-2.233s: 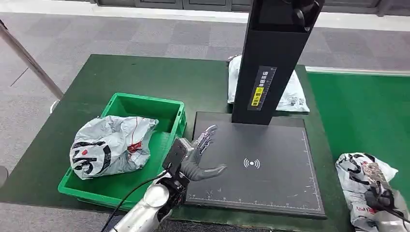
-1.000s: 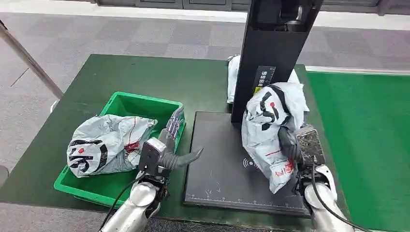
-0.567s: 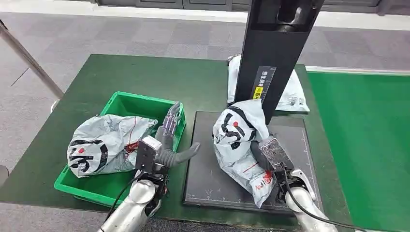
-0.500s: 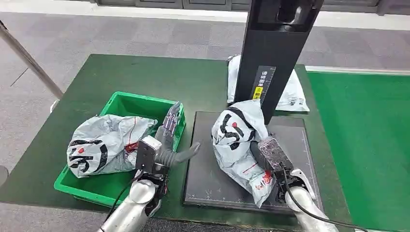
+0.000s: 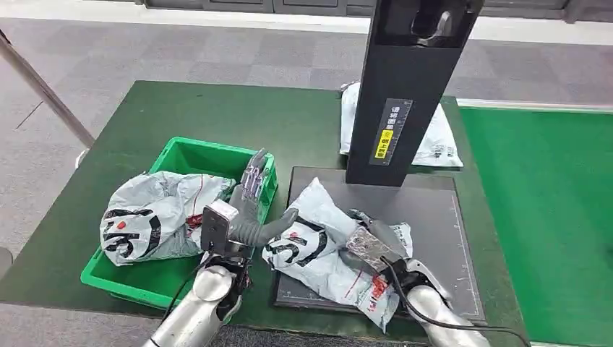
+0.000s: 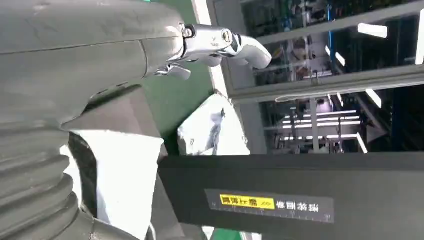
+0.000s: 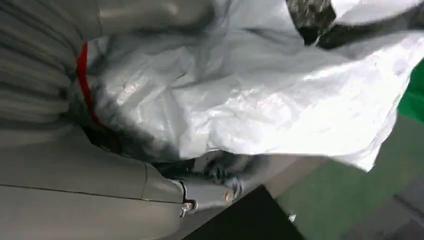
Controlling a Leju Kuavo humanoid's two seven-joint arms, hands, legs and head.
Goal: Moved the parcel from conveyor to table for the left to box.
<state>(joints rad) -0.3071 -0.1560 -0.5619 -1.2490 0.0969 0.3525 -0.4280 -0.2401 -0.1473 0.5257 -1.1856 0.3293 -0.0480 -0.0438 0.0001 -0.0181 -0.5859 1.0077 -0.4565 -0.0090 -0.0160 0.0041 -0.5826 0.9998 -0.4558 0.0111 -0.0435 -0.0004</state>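
A: Setting down was the step in hand, by my reading. The parcel [image 5: 322, 246] lay on the black scanner plate [image 5: 434, 217] at its near-left part, one end overhanging the plate's near edge. The right hand [image 5: 370, 246] was on top of it with fingers open against the plastic, so I logged it as letting go of the parcel.

B: And the left hand [image 5: 249, 213]?

A: It stood upright between the green bin [image 5: 188, 155] and the plate, fingers spread, holding nothing. Its thumb reached toward the parcel's near-left corner; I could not tell whether it touched.

B: Task progress?

A: The parcel was off the conveyor [image 5: 549, 188] and on the surface [image 5: 217, 108], so the transfer looked nearly complete. The release was not yet done.

B: Next move?

A: Judged: right hand needs to finish letting go and clear away, then left hand closes on the bag and carries it to the bin, which already held another bagged parcel [image 5: 163, 217]. Soft plastic may slip or snag on release.
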